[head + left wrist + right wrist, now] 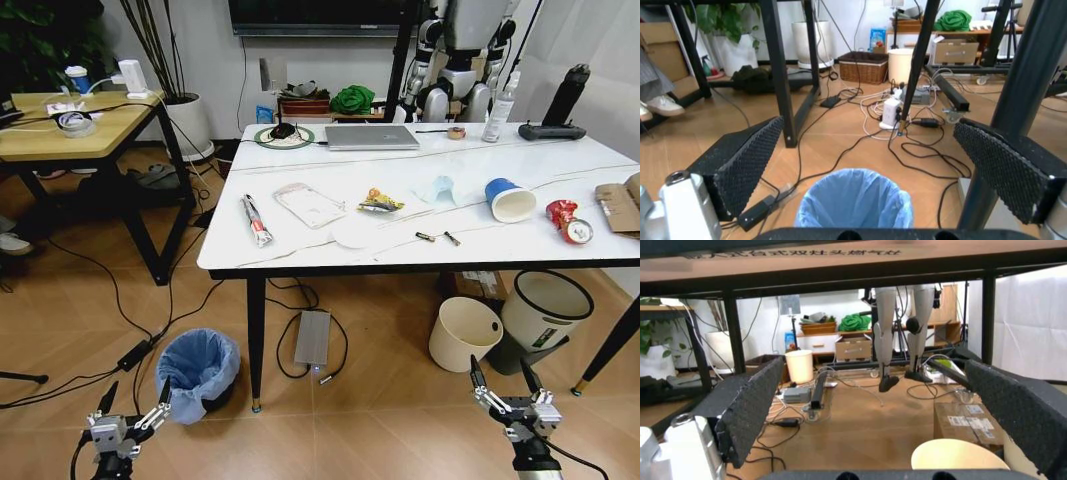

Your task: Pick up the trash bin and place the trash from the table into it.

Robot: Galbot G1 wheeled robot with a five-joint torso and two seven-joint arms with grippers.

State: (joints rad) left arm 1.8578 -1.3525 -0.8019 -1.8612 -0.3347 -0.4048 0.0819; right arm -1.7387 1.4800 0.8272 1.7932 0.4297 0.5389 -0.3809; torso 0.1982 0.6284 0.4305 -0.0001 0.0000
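Observation:
The trash bin (pixel 198 372), lined with a crinkled light-blue bag, stands on the floor by the table's front left leg. My left gripper (pixel 135 400) hangs open just in front of it, higher than its rim. In the left wrist view the bin (pixel 855 200) lies between the spread fingers (pixel 740 162). On the white marble table (pixel 300 255) lies the trash: a wrapper (pixel 256 220), a clear pack (pixel 310 204), a snack wrapper (pixel 380 203), a tissue (pixel 438 189), a paper cup (pixel 510 199), a red can (pixel 570 222) and cardboard (pixel 620 205). My right gripper (pixel 500 388) is open a little below tabletop height on the right.
A cream bucket (pixel 465 333) and a white bin with a black rim (pixel 545 310) stand under the table's right side. A laptop (pixel 371 137) and a spray bottle (pixel 503 108) sit at the table's back. Cables and a power brick (pixel 313 338) cross the floor. A wooden table (pixel 70 125) stands to the left.

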